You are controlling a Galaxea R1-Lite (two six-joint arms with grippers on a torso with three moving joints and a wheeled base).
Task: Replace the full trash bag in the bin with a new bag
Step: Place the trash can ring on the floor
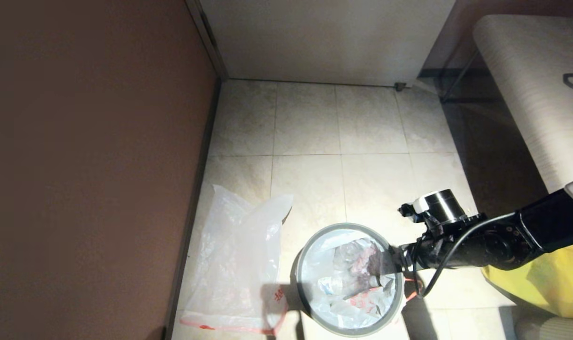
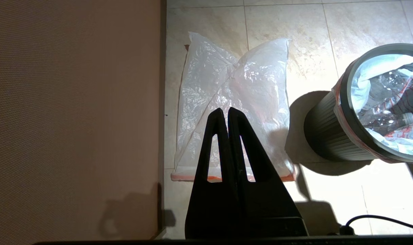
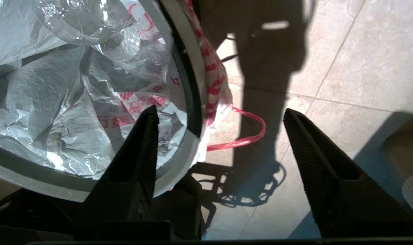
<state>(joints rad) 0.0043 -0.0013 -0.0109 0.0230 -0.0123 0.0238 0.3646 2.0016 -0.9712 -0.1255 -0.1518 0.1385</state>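
The bin (image 1: 348, 318) stands on the tiled floor (image 1: 314, 127), near the robot; the full trash bag (image 1: 347, 283) sits inside it — clear plastic bottles and red-printed wrappers showing at its mouth, its hem folded out over the grey hoop; one red drawstring loop (image 3: 250, 131) hangs outside the rim on the right side. The right gripper (image 3: 220, 119) is at the bin's right edge, fingers spread wide, one over the bag's mouth and the other over the floor, the rim and the loop between them, nothing grasped. The new bag (image 1: 236, 264) lies flat on the floor left of the bin, beside the brown wall (image 1: 88, 165); the left gripper (image 2: 225, 114) hangs above it — fingers pressed together, empty. A yellow bag (image 1: 551, 283) lies to the right.
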